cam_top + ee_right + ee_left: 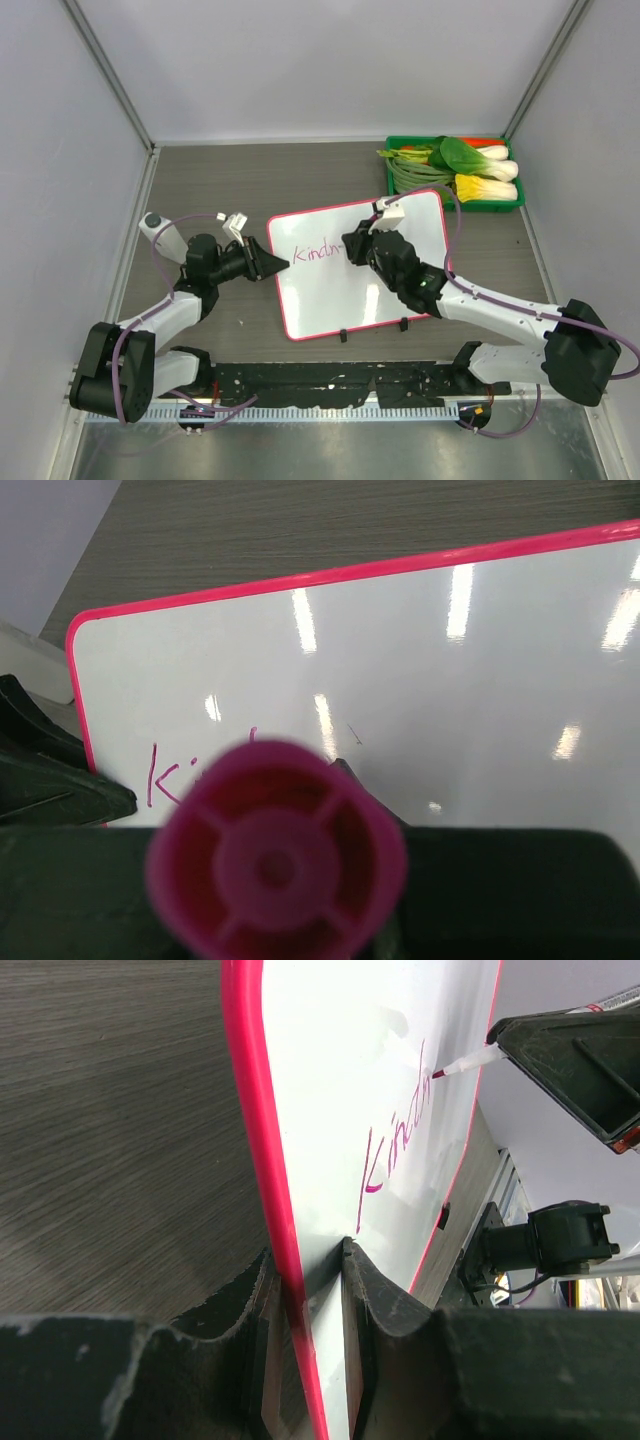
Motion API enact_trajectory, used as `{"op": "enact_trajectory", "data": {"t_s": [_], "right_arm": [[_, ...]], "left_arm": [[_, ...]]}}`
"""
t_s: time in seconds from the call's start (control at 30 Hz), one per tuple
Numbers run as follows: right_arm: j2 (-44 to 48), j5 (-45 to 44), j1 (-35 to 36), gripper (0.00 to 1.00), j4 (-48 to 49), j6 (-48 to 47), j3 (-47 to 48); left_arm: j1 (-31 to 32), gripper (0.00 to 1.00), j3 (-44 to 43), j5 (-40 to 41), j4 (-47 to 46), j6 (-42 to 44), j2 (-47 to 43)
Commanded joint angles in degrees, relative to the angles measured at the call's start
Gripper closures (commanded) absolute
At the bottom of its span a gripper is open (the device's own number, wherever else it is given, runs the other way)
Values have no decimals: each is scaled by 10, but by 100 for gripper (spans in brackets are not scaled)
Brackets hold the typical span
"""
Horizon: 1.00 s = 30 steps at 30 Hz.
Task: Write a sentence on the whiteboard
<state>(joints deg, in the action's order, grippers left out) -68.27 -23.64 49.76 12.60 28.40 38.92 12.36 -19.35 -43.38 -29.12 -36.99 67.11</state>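
The whiteboard (320,298) lies tilted on the table, white with a pink frame. My left gripper (283,264) is shut on its left edge, the fingers (385,1290) pinching the pink rim (255,1130). The sentence (318,254) reads "Kindn" in pink cursive (395,1145). My right gripper (352,245) is shut on a pink marker, whose tip (440,1073) touches the board at the end of the writing. In the right wrist view the marker's round pink end (275,855) hides most of the writing; only "Ki" (165,775) shows.
A green tray (480,206) of vegetables stands at the back right, just behind the board's far corner. Two black clips (342,336) sit on the board's near edge. White walls enclose the table on three sides.
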Motion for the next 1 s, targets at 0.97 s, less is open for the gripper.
{"op": "enact_trajectory", "data": {"t_s": [0.97], "right_arm": [[-2,24,-15,99,-5,-1,-2]], "left_arm": [[15,100,4,0,13,41,6]]}}
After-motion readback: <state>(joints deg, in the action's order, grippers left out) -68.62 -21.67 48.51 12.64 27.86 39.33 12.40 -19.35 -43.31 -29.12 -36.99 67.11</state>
